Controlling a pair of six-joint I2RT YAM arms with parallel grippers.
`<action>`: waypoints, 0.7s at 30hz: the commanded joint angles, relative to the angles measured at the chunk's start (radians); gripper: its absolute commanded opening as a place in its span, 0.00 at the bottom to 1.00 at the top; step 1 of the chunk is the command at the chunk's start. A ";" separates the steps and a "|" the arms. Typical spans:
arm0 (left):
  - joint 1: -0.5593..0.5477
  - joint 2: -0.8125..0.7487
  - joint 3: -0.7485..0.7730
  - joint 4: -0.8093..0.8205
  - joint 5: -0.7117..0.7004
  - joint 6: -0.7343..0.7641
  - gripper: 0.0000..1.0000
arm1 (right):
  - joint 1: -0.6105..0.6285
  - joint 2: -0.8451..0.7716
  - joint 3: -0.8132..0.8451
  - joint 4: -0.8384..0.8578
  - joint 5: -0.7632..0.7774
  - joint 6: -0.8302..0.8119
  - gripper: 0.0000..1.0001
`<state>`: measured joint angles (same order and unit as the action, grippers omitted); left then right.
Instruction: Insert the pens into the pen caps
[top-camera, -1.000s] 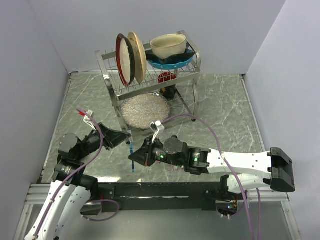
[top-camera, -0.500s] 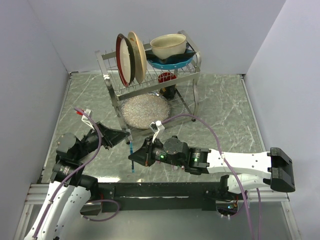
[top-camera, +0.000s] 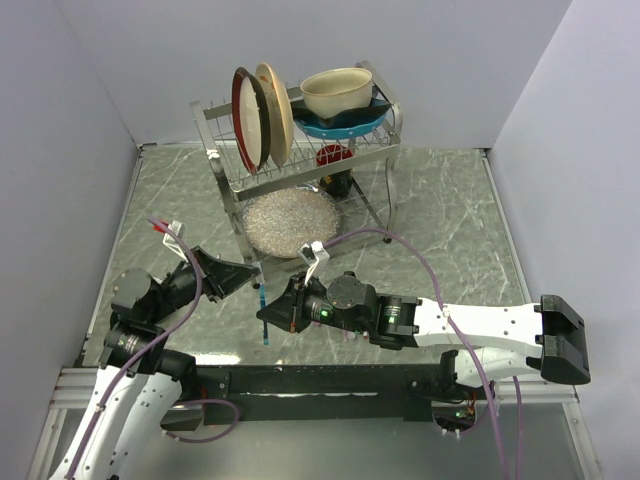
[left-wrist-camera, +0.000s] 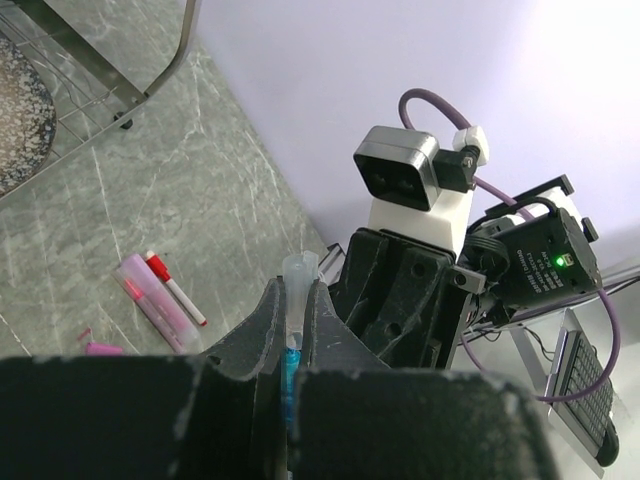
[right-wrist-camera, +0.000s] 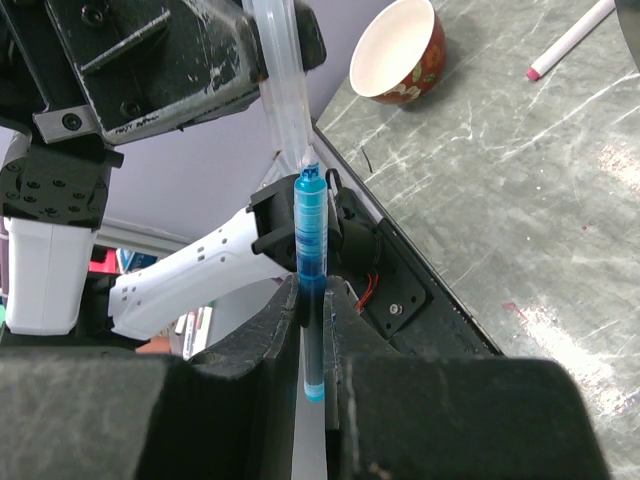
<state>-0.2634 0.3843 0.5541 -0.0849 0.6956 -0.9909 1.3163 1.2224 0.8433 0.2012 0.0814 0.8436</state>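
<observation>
Left gripper (left-wrist-camera: 297, 300): clenched on the clear cap (left-wrist-camera: 298, 272), which is pinched between its two fingers.
Right gripper (right-wrist-camera: 312, 320): clamped around the blue pen (right-wrist-camera: 309, 260), gripped on the lower barrel.
Blue pen: its tip is set against the open mouth of the clear cap, and the two are lined up end to end above the near part of the table (top-camera: 440, 220).
Pink pen (left-wrist-camera: 150, 300) and whitish pen (left-wrist-camera: 178, 292): laid side by side on the table, apart from both grippers.
Pink cap (left-wrist-camera: 100, 349): seen lying near those pens, partly hidden.
Red bowl (right-wrist-camera: 397, 52): stood on the table.
</observation>
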 joint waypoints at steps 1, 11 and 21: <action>-0.007 -0.021 -0.006 -0.018 0.028 0.012 0.01 | -0.005 0.000 0.030 0.032 0.008 -0.014 0.00; -0.014 -0.009 -0.037 -0.056 0.090 0.061 0.01 | -0.008 -0.006 0.053 0.010 0.023 -0.026 0.00; -0.020 0.024 -0.031 -0.159 0.183 0.181 0.01 | -0.091 -0.083 0.042 -0.051 0.034 -0.046 0.00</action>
<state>-0.2764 0.4152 0.5266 -0.1757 0.7906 -0.8848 1.2922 1.2251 0.8528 0.1043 0.0509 0.8101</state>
